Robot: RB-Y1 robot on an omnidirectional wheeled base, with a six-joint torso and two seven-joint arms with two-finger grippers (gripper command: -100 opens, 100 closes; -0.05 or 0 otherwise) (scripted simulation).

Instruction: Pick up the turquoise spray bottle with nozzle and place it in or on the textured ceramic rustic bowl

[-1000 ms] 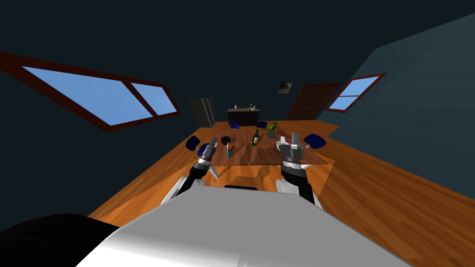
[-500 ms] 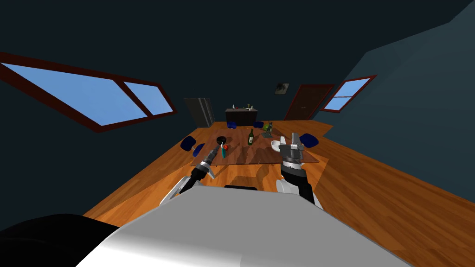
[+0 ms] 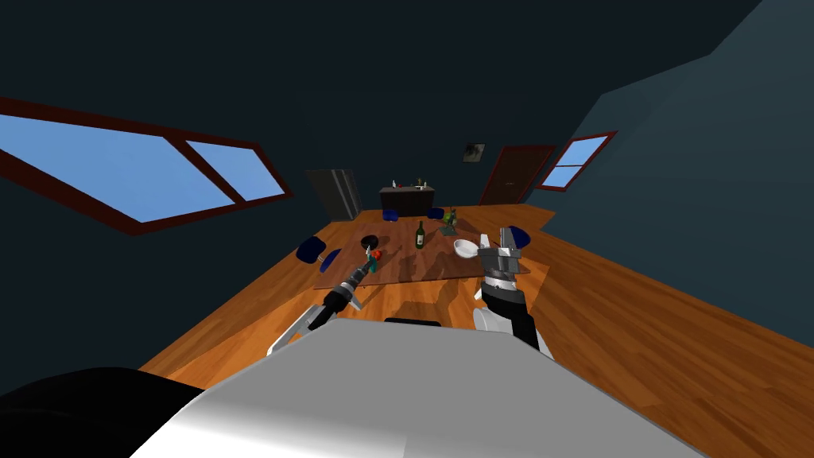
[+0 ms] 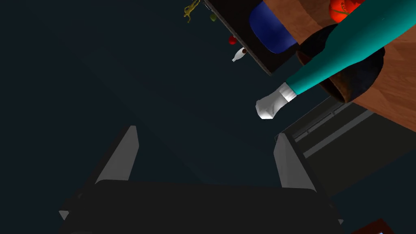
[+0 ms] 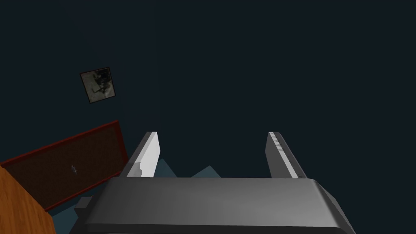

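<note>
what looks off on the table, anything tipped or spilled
Nothing stands out. The spray bottle stands on the table beside the dark bowl and a tomato; its slant in the left wrist view is the camera's. The wine bottle and white bowl sit upright, and no spill shows.
</note>
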